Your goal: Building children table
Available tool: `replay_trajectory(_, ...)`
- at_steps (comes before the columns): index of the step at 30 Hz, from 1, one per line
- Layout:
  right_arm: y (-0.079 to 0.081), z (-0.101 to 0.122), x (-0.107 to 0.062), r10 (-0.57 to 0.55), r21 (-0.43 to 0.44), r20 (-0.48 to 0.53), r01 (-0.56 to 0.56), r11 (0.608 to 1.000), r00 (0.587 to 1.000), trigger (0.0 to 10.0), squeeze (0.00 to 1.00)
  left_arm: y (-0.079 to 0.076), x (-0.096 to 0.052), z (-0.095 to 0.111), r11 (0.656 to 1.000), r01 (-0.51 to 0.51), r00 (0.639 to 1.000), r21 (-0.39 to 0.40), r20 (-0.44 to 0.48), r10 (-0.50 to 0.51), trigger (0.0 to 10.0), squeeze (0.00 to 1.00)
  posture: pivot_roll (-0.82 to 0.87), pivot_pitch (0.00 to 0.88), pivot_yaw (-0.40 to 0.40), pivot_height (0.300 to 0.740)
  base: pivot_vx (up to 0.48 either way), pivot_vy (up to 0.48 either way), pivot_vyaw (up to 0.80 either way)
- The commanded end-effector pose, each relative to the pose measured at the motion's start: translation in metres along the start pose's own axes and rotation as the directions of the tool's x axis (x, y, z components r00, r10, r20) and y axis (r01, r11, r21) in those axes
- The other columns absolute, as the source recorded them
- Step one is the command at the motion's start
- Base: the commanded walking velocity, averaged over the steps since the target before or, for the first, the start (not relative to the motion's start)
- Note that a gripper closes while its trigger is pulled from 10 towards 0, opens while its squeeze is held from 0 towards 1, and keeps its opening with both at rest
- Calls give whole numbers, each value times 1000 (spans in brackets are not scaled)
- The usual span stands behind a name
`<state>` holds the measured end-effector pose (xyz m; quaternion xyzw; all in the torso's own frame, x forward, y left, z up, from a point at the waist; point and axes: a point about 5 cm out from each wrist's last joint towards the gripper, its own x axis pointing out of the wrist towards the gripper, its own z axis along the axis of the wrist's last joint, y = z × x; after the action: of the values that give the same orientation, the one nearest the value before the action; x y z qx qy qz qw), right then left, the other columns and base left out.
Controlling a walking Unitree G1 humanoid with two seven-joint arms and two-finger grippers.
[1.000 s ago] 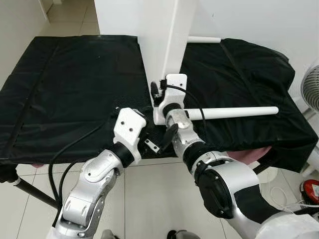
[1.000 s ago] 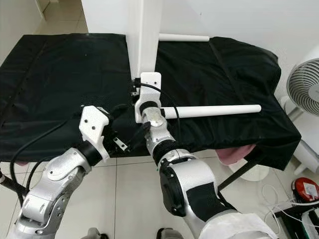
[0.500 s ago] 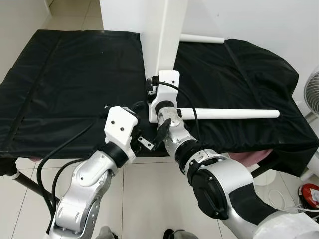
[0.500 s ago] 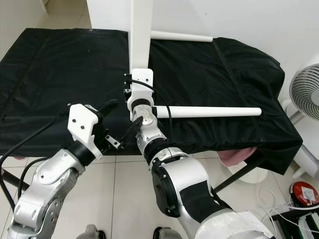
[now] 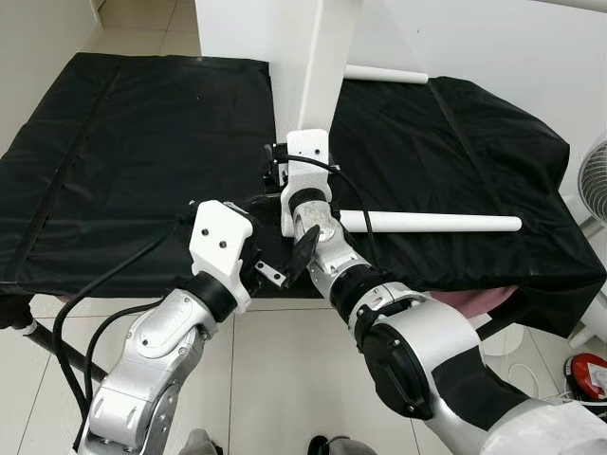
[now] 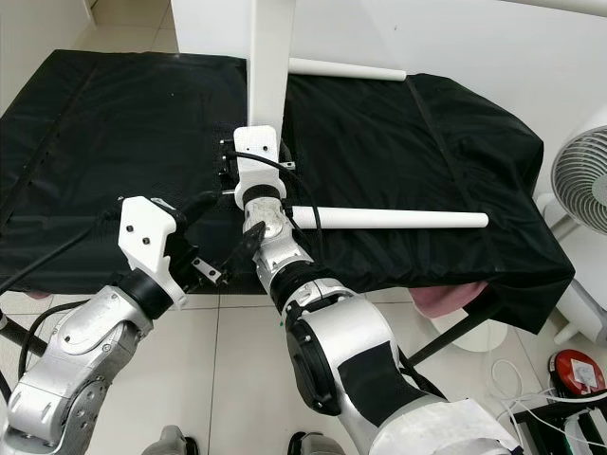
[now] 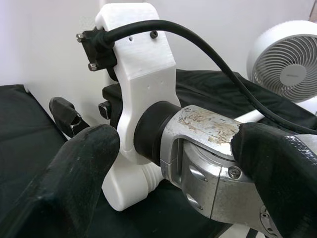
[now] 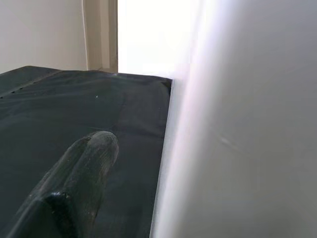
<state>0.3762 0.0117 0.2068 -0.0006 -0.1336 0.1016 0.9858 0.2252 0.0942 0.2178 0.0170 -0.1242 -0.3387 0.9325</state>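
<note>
A black cloth (image 5: 123, 161) covers the work surface, with a fan (image 6: 579, 180) off to the right. The white tabletop (image 5: 322, 66) stands on edge directly ahead of the right claw (image 5: 275, 175), whose fingers press at its lower end; I cannot tell how wide they are. 1 white leg (image 5: 432, 224) lies just right of that claw, long axis running sideways. The left claw (image 5: 248, 204), spread open and empty, straddles the right wrist
</note>
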Motion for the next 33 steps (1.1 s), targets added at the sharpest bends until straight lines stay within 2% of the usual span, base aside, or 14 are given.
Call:
replay_trajectory(1, 54, 0, -18, 120, 61, 7, -121, 991, 993, 10000, 0, -16, 3, -7, 989, 139, 989, -42, -41, -141, 10000, 0, 129, 90, -67, 740, 0, 0, 0)
replay_trajectory(8, 51, -3, -21, 119, 59, 24, -121, 991, 993, 10000, 0, -8, 1, -11, 994, 108, 992, -17, -64, -109, 10000, 0, 129, 82, -68, 740, 0, 0, 0)
replay_trajectory(11, 46, -9, -24, 116, 53, 26, -117, 992, 993, 10000, 0, -2, 0, -8, 996, 90, 995, -18, -47, -91, 10000, 0, 123, 76, -64, 740, 0, 0, 0)
replay_trajectory(13, 43, -13, -25, 108, 52, 16, -109, 993, 994, 10000, 0, -2, 0, -1, 994, 99, 995, -38, -13, -100, 10000, 0, 120, 74, -63, 740, 0, 0, 0)
replay_trajectory(16, 43, -13, -25, 108, 52, 16, -109, 993, 994, 10000, 0, -2, 0, -1, 994, 99, 995, -38, -13, -100, 10000, 0, 120, 74, -63, 740, 0, 0, 0)
replay_trajectory(18, 39, -16, -26, 98, 50, 4, -98, 994, 995, 10000, 0, -3, 1, 6, 990, 127, 992, -63, 23, -126, 10000, 0, 119, 72, -61, 740, 0, 0, 0)
replay_trajectory(19, 36, -19, -26, 86, 51, -7, -86, 995, 996, 10000, 0, -7, 2, 15, 981, 167, 985, -103, 67, -160, 10000, 0, 116, 66, -58, 740, 0, 0, 0)
replay_trajectory(22, 32, -21, -26, 69, 56, -13, -69, 996, 998, 10000, 0, -10, 2, 22, 972, 206, 976, -116, 98, -195, 10000, 0, 119, 65, -57, 740, 0, 0, 0)
replay_trajectory(24, 23, -22, -25, 40, 58, -9, -39, 998, 999, 10000, 0, -13, 0, 29, 957, 254, 963, -140, 126, -237, 10000, 0, 120, 65, -59, 740, 0, 0, 0)
replay_trajectory(29, 18, -23, -25, 26, 58, -4, -26, 998, 1000, 10000, 0, -13, -2, 31, 951, 266, 960, -159, 137, -246, 10000, 0, 118, 63, -60, 740, 0, 0, 0)
replay_trajectory(33, 11, -25, -25, 14, 58, 11, -15, 998, 1000, 10000, 0, -11, -4, 29, 956, 264, 962, -130, 110, -250, 10000, 0, 119, 60, -65, 740, 0, 0, 0)
